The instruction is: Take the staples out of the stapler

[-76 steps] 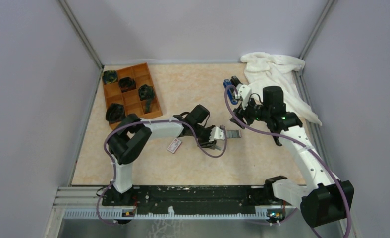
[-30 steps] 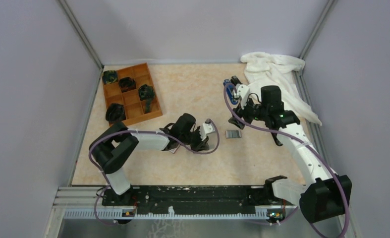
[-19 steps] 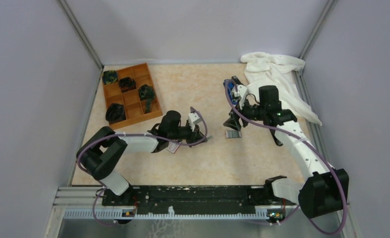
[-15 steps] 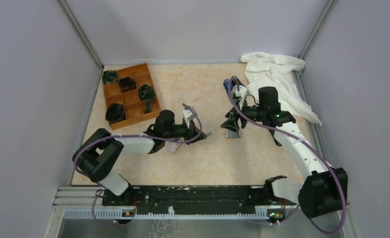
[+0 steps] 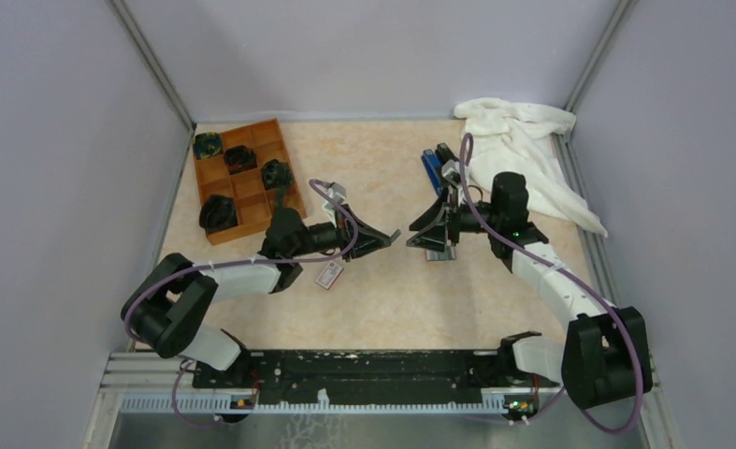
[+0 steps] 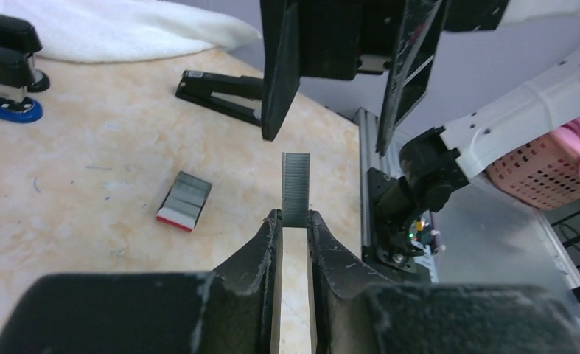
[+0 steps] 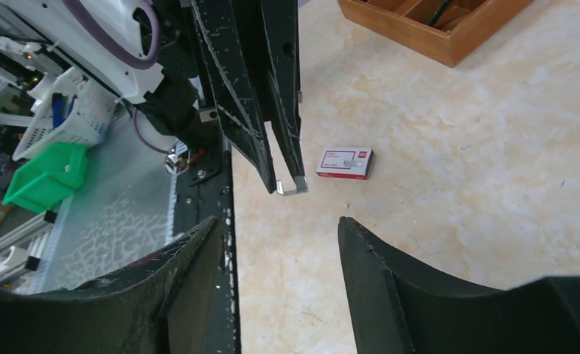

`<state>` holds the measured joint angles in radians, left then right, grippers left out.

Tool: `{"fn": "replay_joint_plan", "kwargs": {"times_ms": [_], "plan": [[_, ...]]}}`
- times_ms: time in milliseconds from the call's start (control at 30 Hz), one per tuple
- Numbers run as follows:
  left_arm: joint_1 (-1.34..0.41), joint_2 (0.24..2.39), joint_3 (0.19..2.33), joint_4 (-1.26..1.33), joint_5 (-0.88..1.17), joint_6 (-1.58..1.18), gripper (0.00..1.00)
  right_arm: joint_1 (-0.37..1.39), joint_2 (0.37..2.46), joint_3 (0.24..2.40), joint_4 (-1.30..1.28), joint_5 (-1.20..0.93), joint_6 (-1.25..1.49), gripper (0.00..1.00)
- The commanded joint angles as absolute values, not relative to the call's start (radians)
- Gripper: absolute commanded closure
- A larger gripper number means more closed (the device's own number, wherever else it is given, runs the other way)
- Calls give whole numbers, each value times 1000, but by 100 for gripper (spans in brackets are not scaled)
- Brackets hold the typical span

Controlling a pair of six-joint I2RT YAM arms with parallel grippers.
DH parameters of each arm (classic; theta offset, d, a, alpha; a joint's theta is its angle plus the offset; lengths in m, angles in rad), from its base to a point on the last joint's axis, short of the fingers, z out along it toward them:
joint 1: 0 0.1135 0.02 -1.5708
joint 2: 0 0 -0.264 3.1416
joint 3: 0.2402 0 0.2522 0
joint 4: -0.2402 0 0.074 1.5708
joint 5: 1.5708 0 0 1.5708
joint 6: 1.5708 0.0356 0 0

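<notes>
Status of the left tool: the two black fingers are closed almost together on the lower end of a thin silvery-grey metal strip of joined staples. The strip stands upright out of the fingertips and is held off the beige marbled desk, near the middle of the work area.

The right tool faces the left tool from close by. Its jaws stand wide apart and hold nothing. In the left wrist view the strip points up toward the gap between the right tool's fingers without touching them.

A slim all-black desk stapler lies on the desk beyond the right tool, near a crumpled white cloth towel. Its two halves are spread in a narrow V. It is well apart from the strip and neither tool touches it.

Other items on the desk:
- A small flat white-and-red box lies under the left arm's forearm.
- A small grey block with a red-and-white end lies below the right tool.
- A second black stapler and a blue stapler lie side by side at the far side, just beside the towel.
- A brown wooden compartment tray holds dark objects at the far left.
</notes>
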<state>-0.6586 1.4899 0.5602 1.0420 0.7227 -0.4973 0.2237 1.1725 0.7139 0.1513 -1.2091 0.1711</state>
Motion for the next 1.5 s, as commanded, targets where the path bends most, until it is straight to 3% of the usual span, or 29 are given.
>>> {"fn": "replay_joint_plan", "kwargs": {"times_ms": [0,133,333,700,1100,1367,1467], "plan": [[-658,1472,547,1234,780,-637,80,207,1135,681,481,-1273,403,41],[-658,1468,539,1300,781,-684,80,199,1131,668,545,-1269,459,41],[-664,1497,539,1403,779,-755,80,200,1146,588,864,-1253,687,43],[-686,1548,561,1454,748,-774,80,265,1153,574,919,-1238,724,48],[-706,1563,569,1455,728,-765,80,290,1166,591,827,-1209,683,60],[-709,1566,568,1452,717,-758,80,291,1168,597,808,-1208,681,84],[-709,1568,565,1450,711,-756,79,291,1170,605,789,-1209,673,88]]}}
